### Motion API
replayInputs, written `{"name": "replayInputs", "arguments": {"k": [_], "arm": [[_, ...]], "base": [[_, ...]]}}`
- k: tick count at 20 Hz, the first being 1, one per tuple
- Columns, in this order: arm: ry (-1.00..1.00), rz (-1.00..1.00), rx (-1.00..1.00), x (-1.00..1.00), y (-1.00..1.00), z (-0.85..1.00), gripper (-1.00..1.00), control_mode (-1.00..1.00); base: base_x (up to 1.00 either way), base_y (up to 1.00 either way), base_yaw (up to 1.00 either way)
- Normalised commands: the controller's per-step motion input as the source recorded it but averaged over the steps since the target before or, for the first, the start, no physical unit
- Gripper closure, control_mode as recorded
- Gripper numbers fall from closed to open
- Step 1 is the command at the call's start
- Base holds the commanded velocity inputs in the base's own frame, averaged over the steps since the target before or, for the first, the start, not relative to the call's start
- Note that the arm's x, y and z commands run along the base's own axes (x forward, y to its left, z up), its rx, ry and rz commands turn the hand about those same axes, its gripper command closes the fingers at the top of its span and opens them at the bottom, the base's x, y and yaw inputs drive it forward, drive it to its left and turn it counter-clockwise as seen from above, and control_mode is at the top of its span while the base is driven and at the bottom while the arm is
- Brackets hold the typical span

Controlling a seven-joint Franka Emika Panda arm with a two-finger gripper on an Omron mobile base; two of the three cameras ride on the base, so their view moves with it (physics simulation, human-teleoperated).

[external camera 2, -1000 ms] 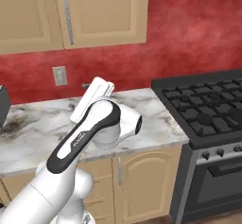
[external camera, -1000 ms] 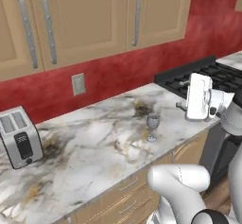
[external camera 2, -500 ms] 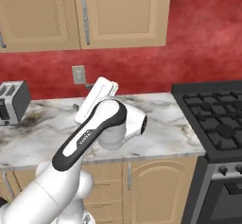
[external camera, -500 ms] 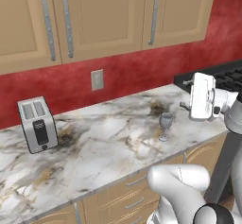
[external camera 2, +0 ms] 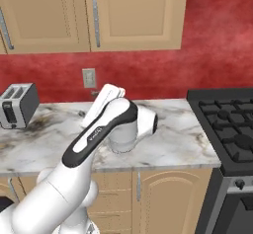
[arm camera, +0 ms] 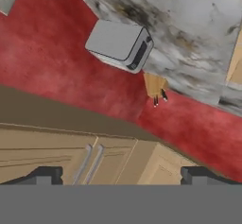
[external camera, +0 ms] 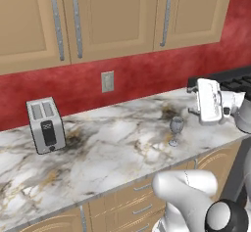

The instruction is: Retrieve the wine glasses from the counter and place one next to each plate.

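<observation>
Veined marble counter [external camera: 108,143], silver toaster [external camera: 45,125] at left, wine glass [external camera: 176,129] near front edge

A white marble counter [external camera 2: 183,146] with dark veins runs under tan wooden cupboards. A grey toaster [external camera 2: 17,105] sits at its left end. A black stove [external camera 2: 230,134] stands just right of the counter. A red wall with a small socket [external camera 2: 89,77] is behind it.

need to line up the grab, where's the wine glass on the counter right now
In the left base view the wine glass stands upright on the marble counter near its front edge, right of centre, well right of the toaster and just left of the robot's white hand.
</observation>
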Motion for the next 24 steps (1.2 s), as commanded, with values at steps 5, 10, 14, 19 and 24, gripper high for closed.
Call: {"name": "replayInputs", "arguments": {"k": [5,10,14,19,24], "arm": [[-0.02,0.00,-0.12,0.21,-0.48,-0.55,-1.00,-1.00],[0.00,0.00,-0.04,0.14,-0.64,-0.70,-1.00,-1.00],[0.00,0.00,-0.02,0.23,-0.70,-0.78,-1.00,-1.00],[0.00,0.00,-0.11,0.29,-0.48,-0.70,-1.00,-1.00],[0.02,0.02,0.00,0.60,-0.22,-0.76,-1.00,-1.00]], "base": [[0.00,0.00,0.00],[0.00,0.00,0.00],[0.00,0.00,0.00],[0.00,0.00,0.00],[0.00,0.00,0.00]]}}
